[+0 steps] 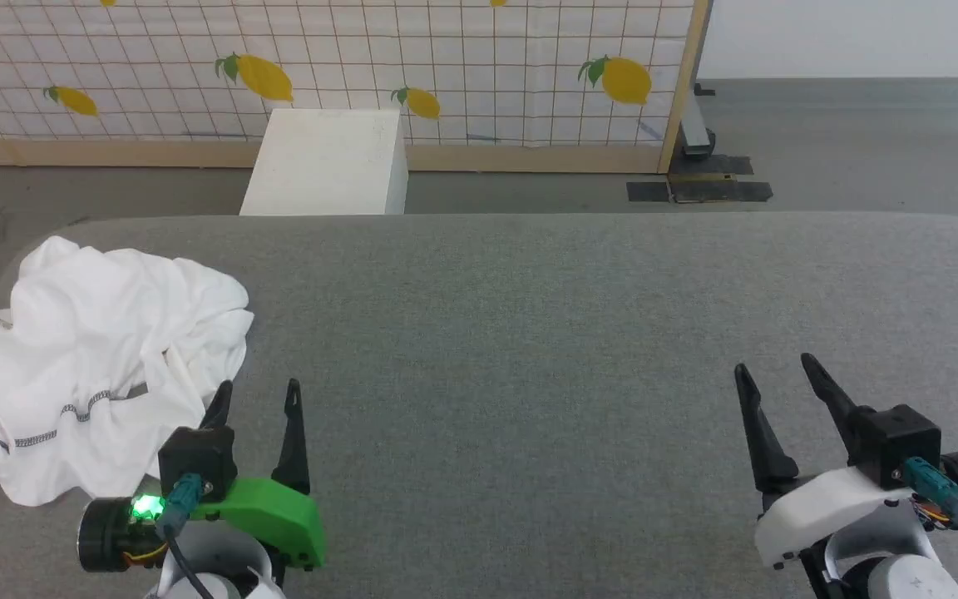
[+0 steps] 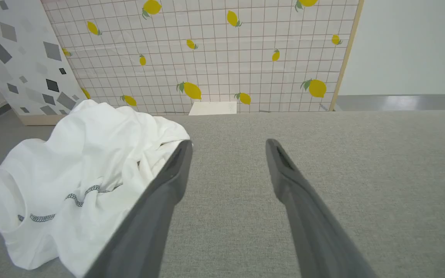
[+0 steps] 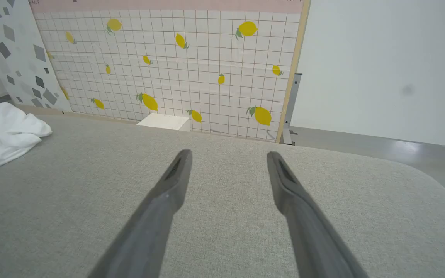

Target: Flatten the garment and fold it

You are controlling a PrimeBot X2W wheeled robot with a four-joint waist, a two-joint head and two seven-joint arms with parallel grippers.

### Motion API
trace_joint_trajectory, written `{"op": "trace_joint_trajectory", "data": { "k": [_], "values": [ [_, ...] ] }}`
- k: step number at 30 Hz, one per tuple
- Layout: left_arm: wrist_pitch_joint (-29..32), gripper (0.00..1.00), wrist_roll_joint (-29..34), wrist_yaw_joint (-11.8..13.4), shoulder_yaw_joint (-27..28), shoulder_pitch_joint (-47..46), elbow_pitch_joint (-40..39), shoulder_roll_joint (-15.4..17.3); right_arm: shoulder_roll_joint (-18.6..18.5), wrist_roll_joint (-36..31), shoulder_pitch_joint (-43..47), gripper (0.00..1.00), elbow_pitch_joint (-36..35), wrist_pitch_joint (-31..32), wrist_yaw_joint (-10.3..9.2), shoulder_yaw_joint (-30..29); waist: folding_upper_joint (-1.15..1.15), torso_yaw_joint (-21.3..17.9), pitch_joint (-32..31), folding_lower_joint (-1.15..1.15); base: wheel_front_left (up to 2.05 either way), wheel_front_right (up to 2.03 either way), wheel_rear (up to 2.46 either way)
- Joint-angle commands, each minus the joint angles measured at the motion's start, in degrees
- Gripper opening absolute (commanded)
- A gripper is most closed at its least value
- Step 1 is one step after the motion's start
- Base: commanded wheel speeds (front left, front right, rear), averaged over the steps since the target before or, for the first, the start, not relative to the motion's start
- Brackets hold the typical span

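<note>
We've got the garment bunched in a crumpled heap at the far-left end of the worktop, with its left part spilling over the edge. A grey zigzag seam shows on the near side of the pile, and in the left wrist view the garment shows a round rimmed opening at its near-left corner.

Left end effector: fingers spread wide, nothing between them, raised well above the worktop just right of the garment's near-right edge. Its outer finger lines up with the cloth edge. In the left wrist view, the left end effector has that finger crossing in front of the fabric; we can't tell whether it touches.

Right end effector: fingers also spread, holding nothing, over bare worktop at the right, well apart from the garment. From the right end effector, the garment sits far off to the left.

A white box stands on the floor past the worktop's far edge, against a lemon-print panel.
</note>
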Motion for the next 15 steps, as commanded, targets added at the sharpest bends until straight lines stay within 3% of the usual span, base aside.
{"op": "trace_joint_trajectory", "data": {
  "k": [1,15],
  "values": [
    [-0.67,1.00,-0.36,0.32,-0.07,0.08,0.39,-0.03,0.01,0.73,0.66,1.00,0.36,-0.67,-0.01,-0.13,0.00,0.12,0.00,0.00,0.00,0.00,0.00],
    [-2.32,1.00,-1.20,0.76,-0.02,0.23,1.14,-0.05,0.01,2.32,1.04,1.00,1.00,-2.33,-0.02,-0.03,0.00,2.53,0.20,0.00,0.00,0.00,0.00]
  ]
}}
